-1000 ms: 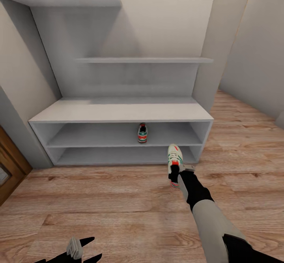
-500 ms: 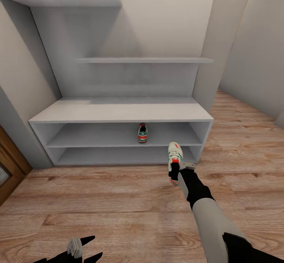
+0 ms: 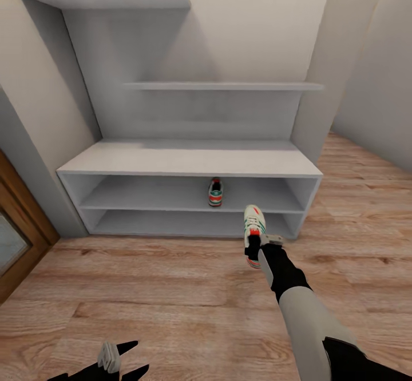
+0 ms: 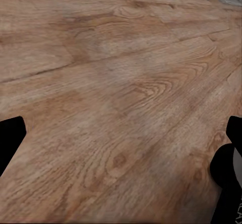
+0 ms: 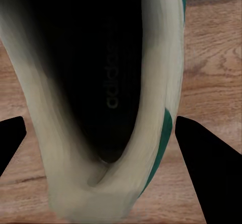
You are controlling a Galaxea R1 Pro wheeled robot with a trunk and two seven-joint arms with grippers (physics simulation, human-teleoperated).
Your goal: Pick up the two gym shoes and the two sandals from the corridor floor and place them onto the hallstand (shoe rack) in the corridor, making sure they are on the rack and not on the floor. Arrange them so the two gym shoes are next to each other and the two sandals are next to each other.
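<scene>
Nearest the robot, the left gripper hangs low over the corridor floor with its fingers spread and nothing between them; its wrist camera looks straight down on bare planks, so it seems parked out of the way while the other arm works. Further out, the right gripper is clamped on the heel end of a gym shoe, toe pointing toward the rack. The right wrist view looks down into the shoe's dark opening, its cream wall pinched between the dark fingers, a grip by the collar that probably lets the sole slide in flat. The shoe is held in the air in front of the hallstand, near the right end of its open shelves. Beyond it, the other gym shoe stands heel-out on the upper of the two low shelves (roughly mid-width), which is likely where the carried shoe belongs, just beside it.
</scene>
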